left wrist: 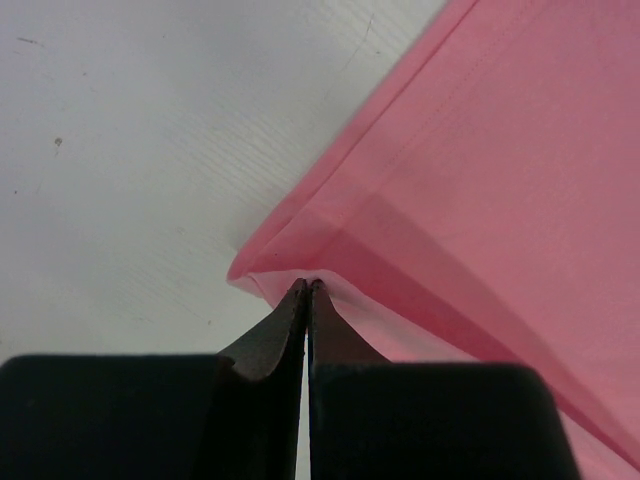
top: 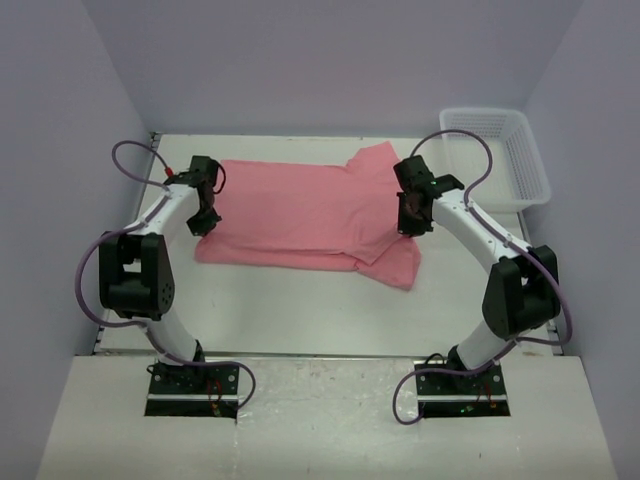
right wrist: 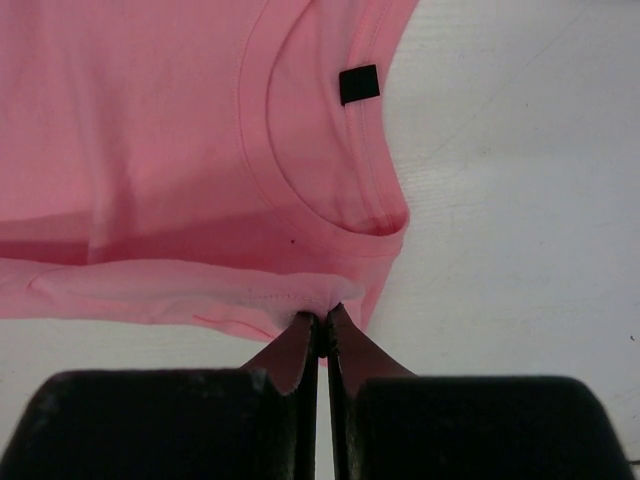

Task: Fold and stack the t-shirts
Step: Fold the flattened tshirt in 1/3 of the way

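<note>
A plain salmon-pink t-shirt [top: 300,215] is spread on the white counter [top: 300,320] at frame centre, with its long axis set left to right, hem at left and collar at right. Its left corner is pinched by the left gripper [left wrist: 308,285], jaws closed. The edge beside the collar is clamped likewise by the right gripper [right wrist: 324,316].

White mesh basket [top: 533,160] sits at far right corner of my white table [top: 300,310]; pale lavender walls [top: 300,60] around.
</note>
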